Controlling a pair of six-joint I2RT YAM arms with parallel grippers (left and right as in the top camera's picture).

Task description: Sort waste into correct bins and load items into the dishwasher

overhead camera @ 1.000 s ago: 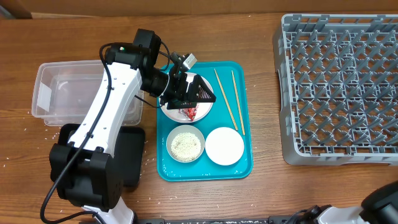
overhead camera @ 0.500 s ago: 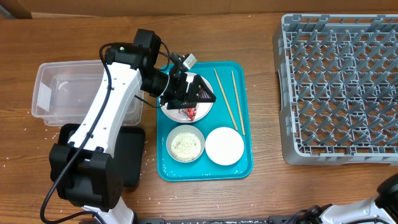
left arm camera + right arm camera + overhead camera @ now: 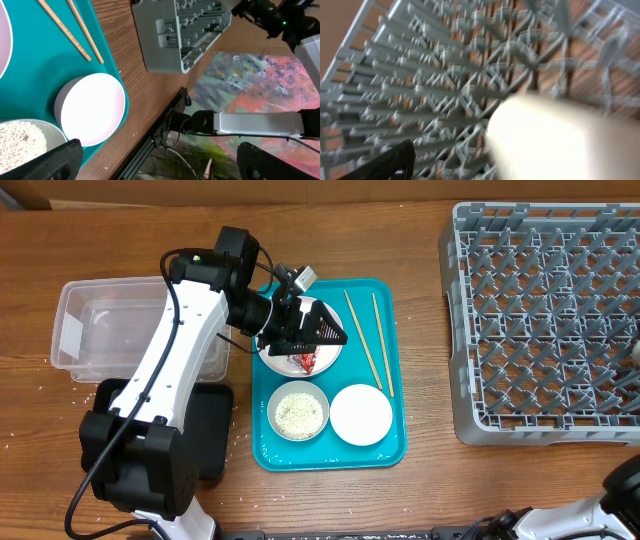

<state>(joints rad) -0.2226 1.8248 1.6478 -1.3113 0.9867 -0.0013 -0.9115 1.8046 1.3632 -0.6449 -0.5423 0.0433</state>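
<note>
My left gripper (image 3: 322, 330) is open and empty, hovering over the white plate (image 3: 273, 364) on the teal tray (image 3: 395, 442). A crumpled red wrapper (image 3: 303, 362) lies on that plate. A white bowl of rice grains (image 3: 298, 413) and an upturned white bowl (image 3: 361, 415) sit in front. Two chopsticks (image 3: 362, 345) lie at the tray's right side. The left wrist view shows the open fingers (image 3: 55, 160), the upturned bowl (image 3: 92, 109) and the chopsticks (image 3: 70, 30). My right gripper (image 3: 520, 165) is over the grey dish rack (image 3: 435, 80), with a blurred white cup (image 3: 560, 135) in its jaws.
A clear plastic tub (image 3: 90, 330) stands at the left. A black tray (image 3: 212, 430) lies partly under the left arm. The grey dish rack (image 3: 545, 320) fills the right side. The right arm (image 3: 634, 352) shows at the right edge. Loose grains dot the table.
The edge of the held white cup has come into the overhead view at the right edge over the rack. The left arm and the things on the tray have not moved.
</note>
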